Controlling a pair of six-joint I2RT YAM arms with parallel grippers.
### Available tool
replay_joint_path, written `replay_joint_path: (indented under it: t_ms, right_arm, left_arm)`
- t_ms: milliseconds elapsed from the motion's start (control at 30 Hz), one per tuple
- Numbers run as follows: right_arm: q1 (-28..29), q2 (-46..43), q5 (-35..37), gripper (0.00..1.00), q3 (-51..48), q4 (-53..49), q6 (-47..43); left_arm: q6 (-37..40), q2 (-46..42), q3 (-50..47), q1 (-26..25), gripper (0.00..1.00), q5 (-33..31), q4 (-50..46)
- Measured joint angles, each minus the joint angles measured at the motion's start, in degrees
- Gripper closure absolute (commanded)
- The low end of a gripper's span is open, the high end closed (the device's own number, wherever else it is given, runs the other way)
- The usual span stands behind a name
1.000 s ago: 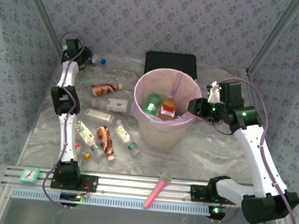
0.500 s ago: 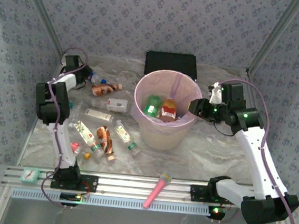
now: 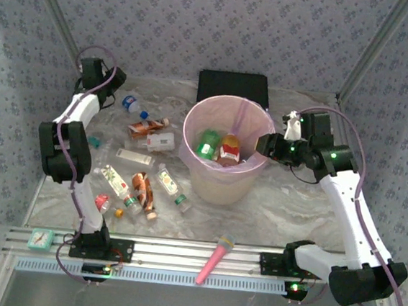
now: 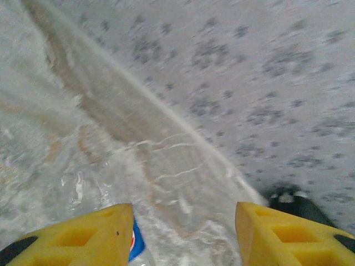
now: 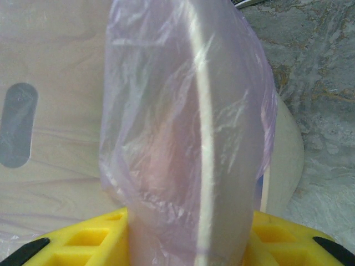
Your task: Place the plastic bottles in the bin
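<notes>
The plastic bottles look light, smooth and a bit squashy, so they may slip or roll; a soft pinch across the middle seems best. Most lie on the bench at the left of the frame, and two sit in the bin in the middle. The left jaws stand partly wide by a blue-capped bottle at the upper left. The right jaws are partly open around the bin's rim and pink bag.

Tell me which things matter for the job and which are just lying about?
For the job: loose plastic bottles, bottles already dropped in, bin.
Just lying about: pink microphone-shaped stick, small teal clock, flat black box.
</notes>
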Motion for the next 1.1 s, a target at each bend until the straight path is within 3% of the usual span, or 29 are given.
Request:
replay_joint_path:
  t_ms: [167, 300, 400, 600, 833, 1100]
  right_arm:
    - [0.4, 0.0, 0.3, 0.55, 0.3, -0.3, 0.0]
    - [0.4, -0.1, 0.6, 0.55, 0.3, -0.5, -0.4]
    - [0.5, -0.2, 0.6, 0.54, 0.3, -0.7, -0.7]
    - [0.5, -1.5, 1.0, 0.54, 0.3, -1.1, -0.9]
    - [0.2, -2.8, 1.2, 0.54, 0.1, -1.4, -0.9]
    - [0.2, -4.1, 1.0, 0.54, -1.1, -0.8, -0.9]
  left_arm:
    - [1.4, -4.2, 2.1, -0.9, 0.2, 1.5, -3.8]
    - [4.5, 1.0, 9.0, -1.5, 0.08, 2.3, -10.4]
    - [8.0, 6.9, 13.7, -3.0, 0.0, -0.9, -16.5]
    - [11.5, 12.4, 14.9, -6.6, 0.0, -9.7, -25.3]
    - [12.5, 15.9, 17.4, -7.8, 0.01, -12.9, -27.7]
    - [10.8, 20.2, 19.2, -7.6, 0.17, -13.4, -27.9]
